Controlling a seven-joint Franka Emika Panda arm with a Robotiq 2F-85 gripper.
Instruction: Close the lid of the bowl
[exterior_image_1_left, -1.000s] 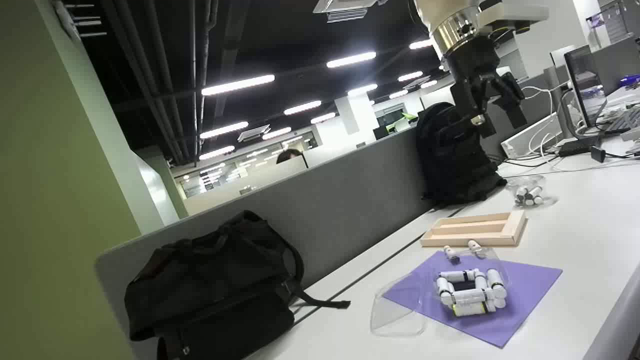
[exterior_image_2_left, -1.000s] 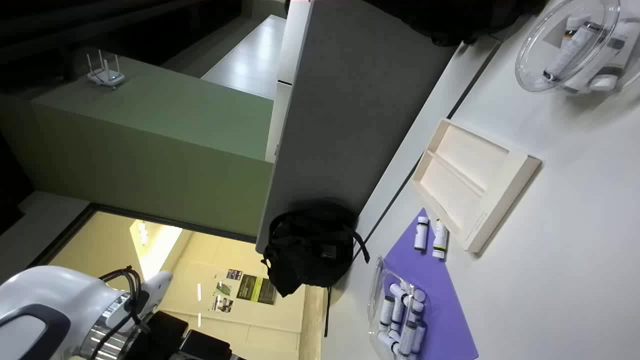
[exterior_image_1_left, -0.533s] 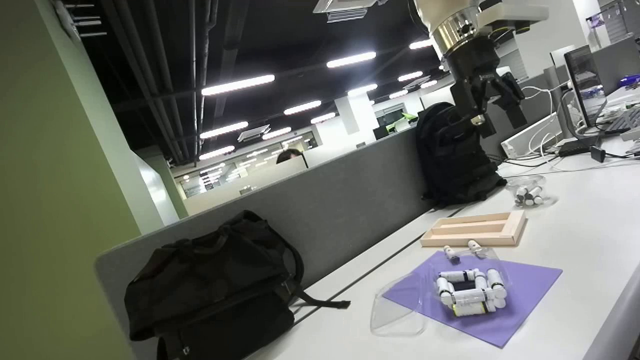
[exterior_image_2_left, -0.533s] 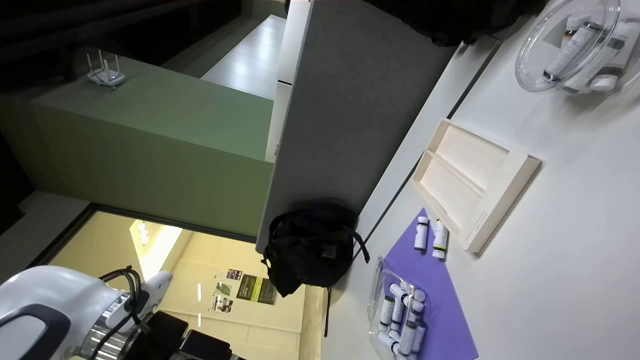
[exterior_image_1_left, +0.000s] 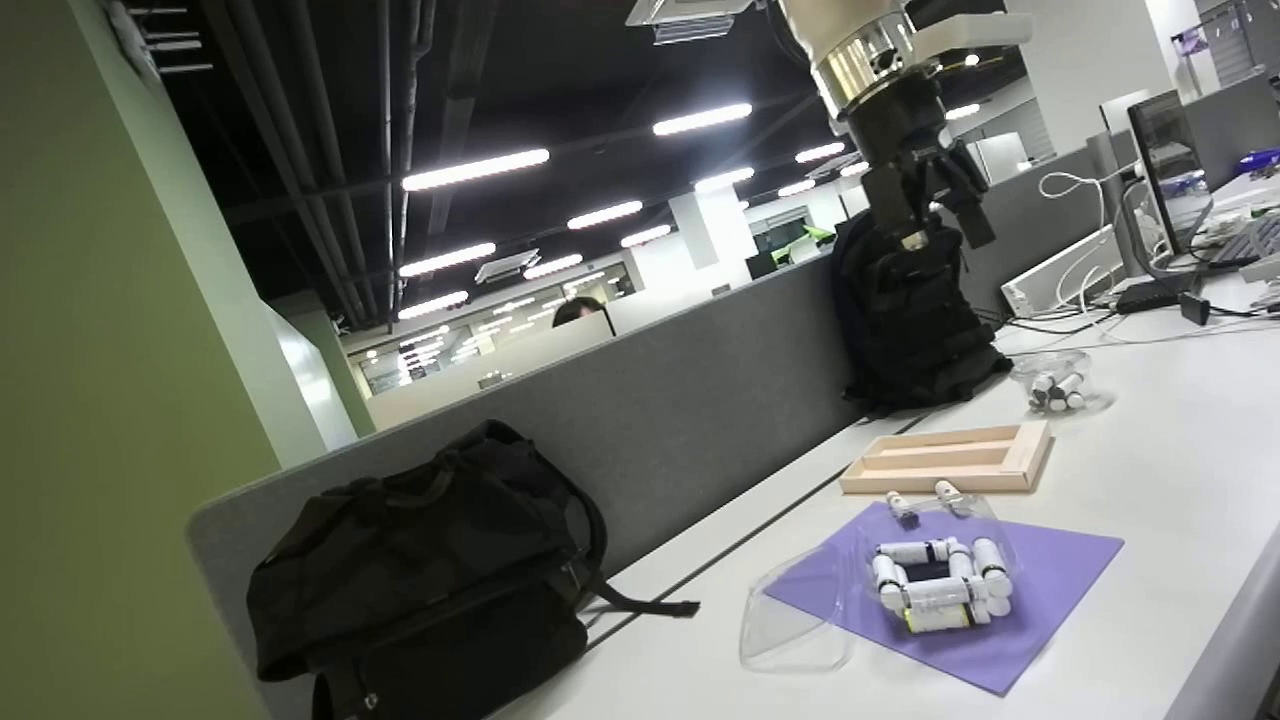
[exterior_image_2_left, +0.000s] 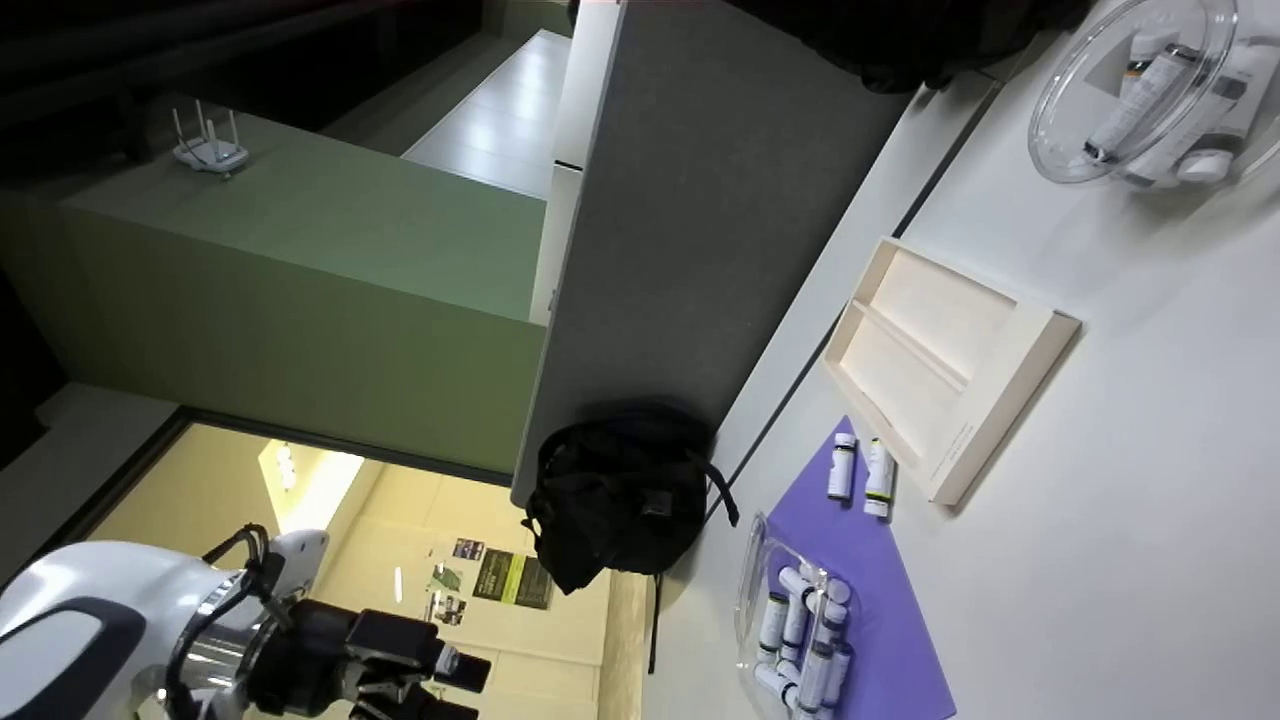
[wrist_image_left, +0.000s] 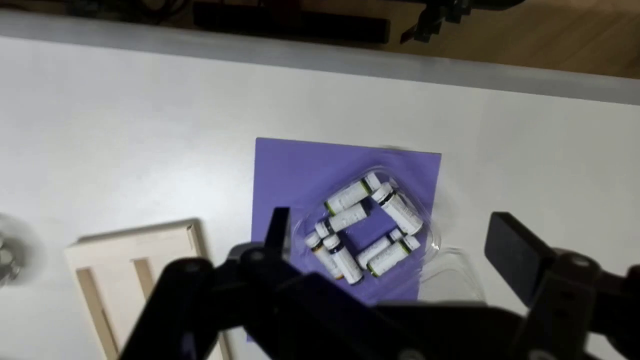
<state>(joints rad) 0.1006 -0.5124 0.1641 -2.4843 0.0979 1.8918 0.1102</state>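
Observation:
The bowl is a clear plastic container (exterior_image_1_left: 1012, 548) holding several white vials, on the purple sheet (exterior_image_1_left: 1070, 575). It also shows in the wrist view (wrist_image_left: 434, 243). Its clear lid (exterior_image_1_left: 795, 630) is open at the bowl's side, partly over the white table. The lid also shows in an exterior view (exterior_image_2_left: 746, 590); in the wrist view (wrist_image_left: 450, 280) the gripper body hides part of it. My gripper (exterior_image_1_left: 945, 238) is open and empty, high above the table and apart from bowl and lid. Its fingers (wrist_image_left: 391, 220) frame the bowl from above in the wrist view.
A wooden tray (exterior_image_1_left: 1025, 465) lies behind the sheet, with two loose vials (exterior_image_2_left: 842, 470) beside it. A round clear bowl with vials (exterior_image_1_left: 1050, 365) stands farther back. Two black backpacks (exterior_image_1_left: 430, 580) rest by the grey partition (exterior_image_1_left: 700, 370). A monitor (exterior_image_1_left: 1172, 180) stands far back.
My gripper has moved left and slightly up in an exterior view, and its fingers now show more fully in the other exterior view. The bowl and lid have not moved.

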